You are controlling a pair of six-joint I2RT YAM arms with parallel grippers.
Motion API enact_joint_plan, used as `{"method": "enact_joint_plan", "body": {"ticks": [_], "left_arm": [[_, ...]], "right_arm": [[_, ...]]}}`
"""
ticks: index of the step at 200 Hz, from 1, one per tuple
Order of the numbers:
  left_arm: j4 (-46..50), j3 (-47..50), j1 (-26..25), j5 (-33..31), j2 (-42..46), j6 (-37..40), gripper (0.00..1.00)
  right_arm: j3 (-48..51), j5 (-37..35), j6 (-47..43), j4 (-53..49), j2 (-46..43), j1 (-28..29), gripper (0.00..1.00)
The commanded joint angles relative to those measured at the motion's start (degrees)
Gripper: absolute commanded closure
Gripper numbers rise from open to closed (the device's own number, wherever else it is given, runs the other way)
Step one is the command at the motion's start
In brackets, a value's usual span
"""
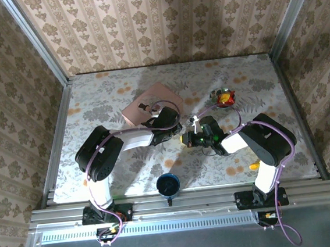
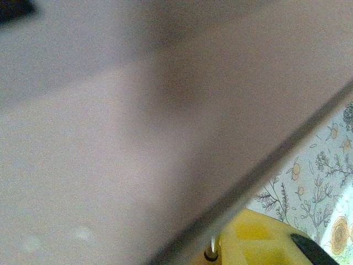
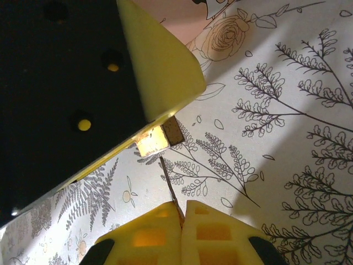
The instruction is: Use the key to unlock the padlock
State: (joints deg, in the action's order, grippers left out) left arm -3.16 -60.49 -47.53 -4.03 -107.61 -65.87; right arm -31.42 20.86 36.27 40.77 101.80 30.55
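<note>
Pads of the right gripper point(image 3: 182, 210) press together on the thin key point(image 3: 170, 187), whose blade rises toward the padlock point(image 3: 160, 138). That small brass block sticks out from under a yellow finger point(image 3: 160, 72) of the left gripper point(image 1: 175, 132), which is clamped on it. The two grippers meet tip to tip just off the pink box point(image 1: 151, 104), at its corner nearest the arm bases, above the flowered table point(image 1: 254, 80). Whether the key's tip touches the lock I cannot tell. A red-and-yellow toy point(image 1: 224, 98) lies right of the box, well apart; a dark blue cup point(image 1: 168, 184) stands well nearer the bases than the box.
</note>
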Motion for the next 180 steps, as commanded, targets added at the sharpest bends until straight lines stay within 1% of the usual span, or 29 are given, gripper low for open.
{"method": "enact_joint_plan", "body": {"ticks": [1,113,180], "left_arm": [[-1.6,1.5,0.3,1.8,-0.1,-3.0,1.00],[-1.7,1.7,0.5,3.0,-0.8,-3.1,1.00],[-2.0,1.8,0.7,3.4,-1.0,-3.7,1.00]], "right_arm": [[0.4,-1.7,0.3,2.3,1.0,0.2,1.00],[0.3,-2.8,0.7,4.5,0.9,0.1,1.00],[0.7,-2.0,0.6,6.3,0.7,0.1,1.00]]}}
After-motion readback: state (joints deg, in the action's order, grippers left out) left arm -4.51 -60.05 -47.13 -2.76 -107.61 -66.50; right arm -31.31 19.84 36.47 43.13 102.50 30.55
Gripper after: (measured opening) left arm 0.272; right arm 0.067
